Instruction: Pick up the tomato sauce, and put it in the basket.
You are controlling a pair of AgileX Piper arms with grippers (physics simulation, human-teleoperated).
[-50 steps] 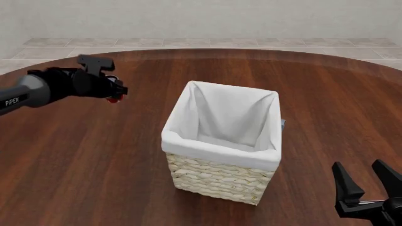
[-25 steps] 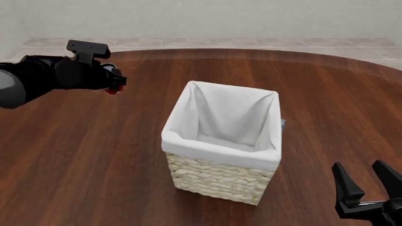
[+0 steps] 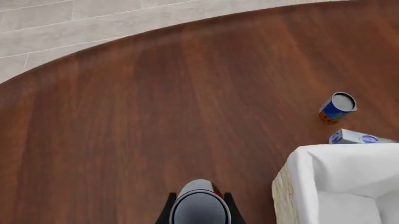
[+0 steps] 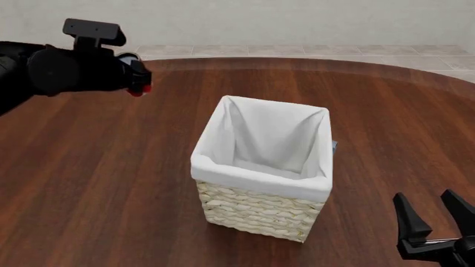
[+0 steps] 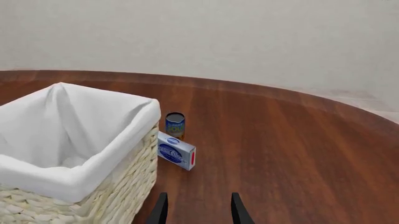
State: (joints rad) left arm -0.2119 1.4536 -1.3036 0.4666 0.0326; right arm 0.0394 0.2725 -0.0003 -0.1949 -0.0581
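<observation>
Grey metal showed on top of the can (image 3: pixel 201 211) clamped in the left gripper (image 4: pixel 141 82), held above the table (image 4: pixel 97 183) with the basket (image 4: pixel 260 208) well off to that gripper's right; as a small rigid tin it looked stiff, smooth and a little slippery, best pinched across its round side, as it was. Its label could not be read, only a red edge showing. Behind the basket, ahead of the right gripper (image 5: pixel 195 210), whose jaws stood apart and empty, sat a blue can (image 5: pixel 175 124) and a blue-and-white box (image 5: pixel 175 156), their print too small to read.
</observation>
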